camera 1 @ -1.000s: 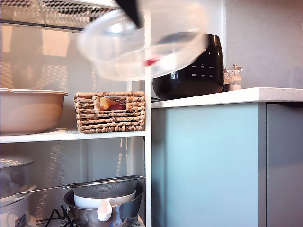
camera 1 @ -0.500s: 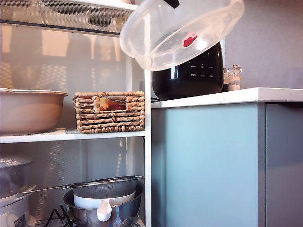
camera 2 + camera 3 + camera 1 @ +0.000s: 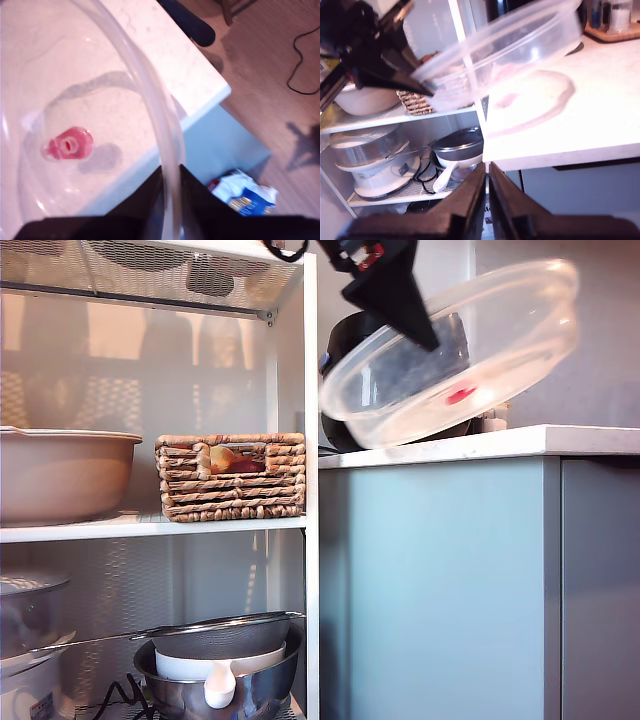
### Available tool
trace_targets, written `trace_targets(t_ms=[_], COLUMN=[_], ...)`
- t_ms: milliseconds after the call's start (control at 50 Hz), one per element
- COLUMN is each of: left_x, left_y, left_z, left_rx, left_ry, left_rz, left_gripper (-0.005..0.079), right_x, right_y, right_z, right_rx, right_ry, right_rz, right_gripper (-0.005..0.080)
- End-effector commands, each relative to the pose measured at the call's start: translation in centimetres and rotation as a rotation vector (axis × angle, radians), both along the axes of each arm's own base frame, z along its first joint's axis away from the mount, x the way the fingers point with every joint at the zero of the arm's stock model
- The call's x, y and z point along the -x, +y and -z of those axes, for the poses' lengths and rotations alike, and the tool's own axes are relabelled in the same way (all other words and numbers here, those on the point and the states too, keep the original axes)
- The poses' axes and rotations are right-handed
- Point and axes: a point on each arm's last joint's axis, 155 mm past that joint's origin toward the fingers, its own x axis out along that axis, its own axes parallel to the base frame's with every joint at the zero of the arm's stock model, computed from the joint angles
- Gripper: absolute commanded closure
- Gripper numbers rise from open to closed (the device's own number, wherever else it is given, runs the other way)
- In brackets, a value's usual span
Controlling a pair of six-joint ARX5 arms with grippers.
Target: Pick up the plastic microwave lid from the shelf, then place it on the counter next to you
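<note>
First tool (image 3: 170, 200) pinched shut on rim of plastic microwave lid (image 3: 460, 355), tilted above counter (image 3: 560, 440). Looked light, thin, slippery, flexible; rim best hold. Second tool (image 3: 487, 200) closed, empty.

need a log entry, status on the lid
First gripper shut on lid rim, lid tilted above counter. Second gripper shut, empty. Black cooker close behind lid.

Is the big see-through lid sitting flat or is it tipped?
Tipped. The plastic microwave lid hangs slanted above the counter, one rim edge pinched by my first gripper, the other end higher.
</note>
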Motion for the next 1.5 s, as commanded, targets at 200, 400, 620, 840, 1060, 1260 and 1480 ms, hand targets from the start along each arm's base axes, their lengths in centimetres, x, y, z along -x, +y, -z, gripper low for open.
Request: trace_targets(t_ms=[200,400,620,840,1060,1260,1480], left_x=[0.1,-1.3,-3.9,-4.6,-4.3,-4.2,-4.9], left_y=[-3.4,-4.4,-4.7,-5.2,-5.4,-6.1,-6.8], left_z=[1.2,2.7,3.0,1.7,1.5,1.5,2.8], left_rx=[0.015,0.013,0.039,0.103,0.143,0.175,0.184], left_ry=[-0.082,-0.122,-0.180,-0.225,-0.200,-0.199,-0.197], left_rz=[0.125,0.153,0.149,0.191,0.227,0.253,0.255], left_gripper=[0.0764,0.0764,0.0764,0.0763,0.0755,0.0756,0.0756], right_x=[0.0,0.0,0.2,0.2,0.2,0.2,0.2], right_y=[0.1,0.1,0.1,0.1,0.2,0.2,0.2], right_z=[-0.1,-0.1,-0.6,-0.6,-0.6,-0.8,-0.9], right_rx=[0.005,-0.002,-0.004,-0.005,-0.006,-0.008,-0.010], right_ry=[-0.001,0.001,-0.008,-0.007,-0.008,-0.016,-0.017], right_rz=[-0.004,-0.004,-0.004,-0.008,-0.013,-0.014,-0.015], right_gripper=[0.0764,0.0764,0.0764,0.0764,0.0765,0.0764,0.0764])
